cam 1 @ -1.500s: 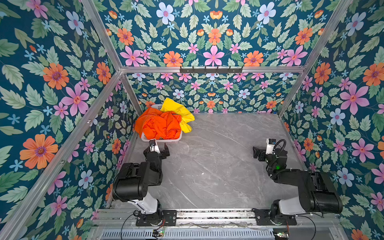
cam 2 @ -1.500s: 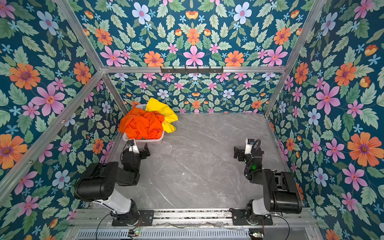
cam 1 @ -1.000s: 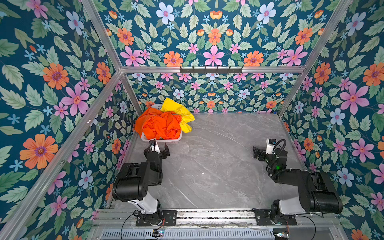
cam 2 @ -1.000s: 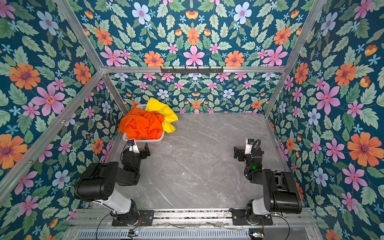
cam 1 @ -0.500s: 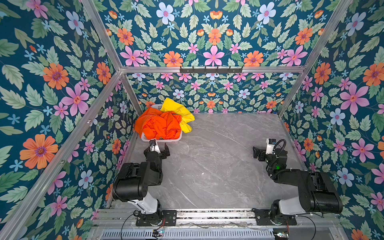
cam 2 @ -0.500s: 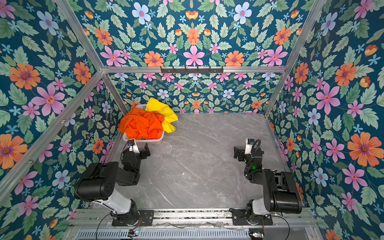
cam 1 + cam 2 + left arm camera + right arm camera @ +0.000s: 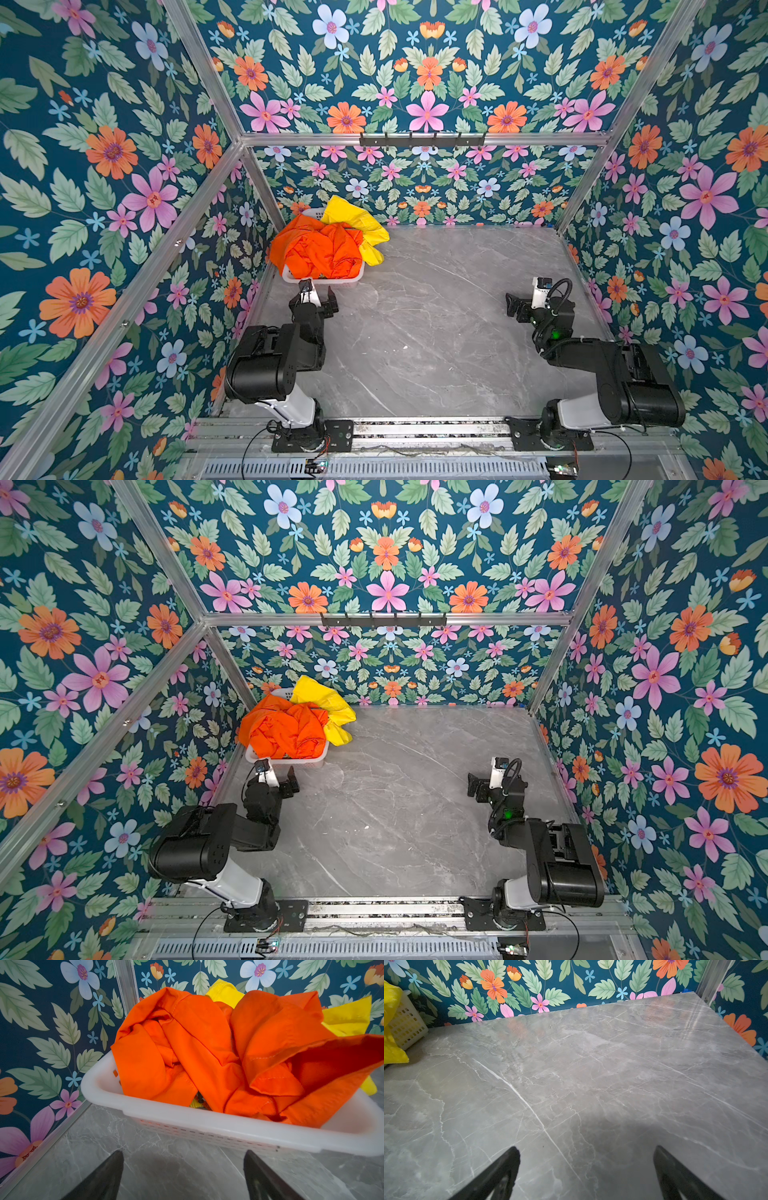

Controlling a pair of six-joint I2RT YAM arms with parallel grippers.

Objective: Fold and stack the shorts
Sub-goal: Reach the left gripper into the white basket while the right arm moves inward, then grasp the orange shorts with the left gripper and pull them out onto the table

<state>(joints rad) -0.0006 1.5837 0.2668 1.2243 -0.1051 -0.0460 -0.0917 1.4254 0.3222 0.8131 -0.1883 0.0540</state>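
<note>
Plainly, nothing is folded yet: both pairs lie crumpled together in the basket [image 7: 332, 281], which sits in the far left corner of the table [image 7: 436, 332]. I judge it is put there so that the broad middle of the slab can serve as folding ground. The orange shorts [image 7: 318, 253] are heaped on top and toward the front, one flap sticking out toward the right in the left wrist view, so they look like the natural first pick. The yellow shorts [image 7: 357, 220] lie behind and partly under them, and spill over the basket's right side down to the table. The left gripper [image 7: 319, 291] hovers low just in front of the basket's near wall, not touching it. Its jaws are apart with nothing between them and it points at the orange heap, which reads as an approach for a grasp. The right gripper [image 7: 515, 307] is well apart on the right, jaws also spread and empty, facing bare table. From there it could probably take a second corner once a pair is drawn out. Since the two fabrics overlap, lifting the orange pair may drag the yellow one along.
</note>
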